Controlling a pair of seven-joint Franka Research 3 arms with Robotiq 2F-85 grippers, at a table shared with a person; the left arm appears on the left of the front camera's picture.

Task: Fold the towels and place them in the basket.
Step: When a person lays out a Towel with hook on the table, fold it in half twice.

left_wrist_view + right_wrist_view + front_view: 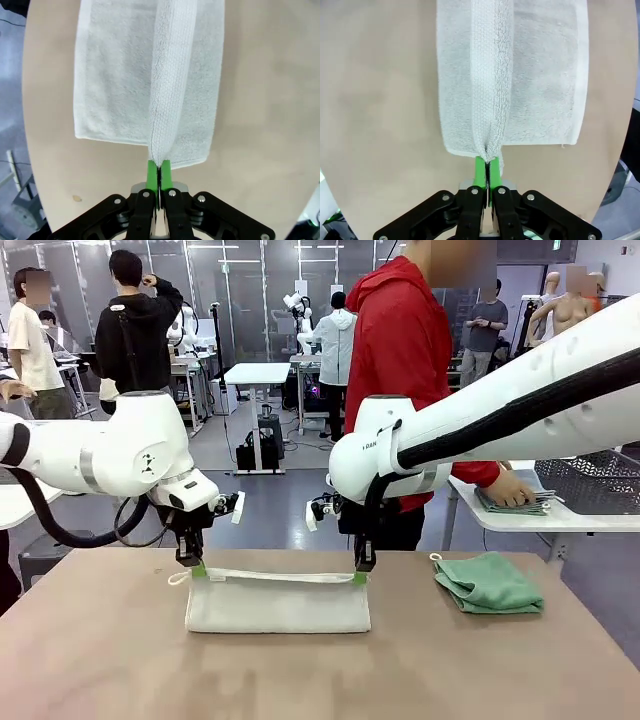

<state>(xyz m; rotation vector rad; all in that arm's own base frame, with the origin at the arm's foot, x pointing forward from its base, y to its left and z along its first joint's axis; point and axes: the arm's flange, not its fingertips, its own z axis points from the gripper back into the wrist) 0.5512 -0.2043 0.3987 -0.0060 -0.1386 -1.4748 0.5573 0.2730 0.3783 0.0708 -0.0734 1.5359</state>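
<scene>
Two towels are laid on the table (100,660): one cream towel (277,602), pinched tight at its top corners by the left gripper (198,568) and right gripper (360,577), and one green towel (488,583) beside it. One basket (590,480) is seen behind.

The cream towel (278,605) lies folded lengthwise mid-bench (100,660) as a long band. Its upper edge is lifted taut, pinched at the ends by the left tool (198,568) and the right tool (360,576), and a loop (178,578) hangs at its left corner. The green towel (490,583) lies loosely folded to its right, apart from it. The dark wire-mesh basket (592,480) stands on a white side table (560,521) beyond.
</scene>
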